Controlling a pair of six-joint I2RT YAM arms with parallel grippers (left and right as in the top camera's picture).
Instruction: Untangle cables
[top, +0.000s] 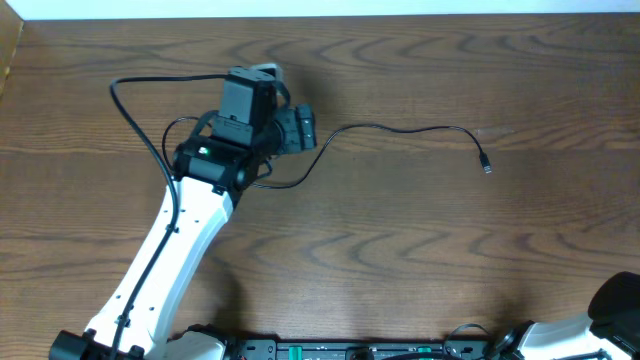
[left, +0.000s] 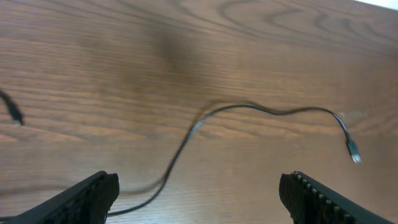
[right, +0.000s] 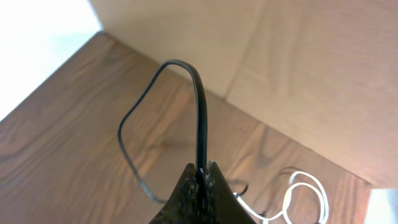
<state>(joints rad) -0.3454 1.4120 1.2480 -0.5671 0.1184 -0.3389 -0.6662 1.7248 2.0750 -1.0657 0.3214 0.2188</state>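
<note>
The left gripper (left: 198, 196) is spread wide and grips nothing, well above the table (left: 93, 56). The black cable (left: 273, 112) lies on the table well below its fingers and snakes off to a loose plug (left: 353, 151). The right gripper (right: 199, 183) is pressed together (a thicker dark cord (right: 198, 106) rises at its tips; pinched or just in front, I cannot tell). A pale scrap (top: 270, 70) beside the left wrist is part of the arm. Closing now would catch only air.
</note>
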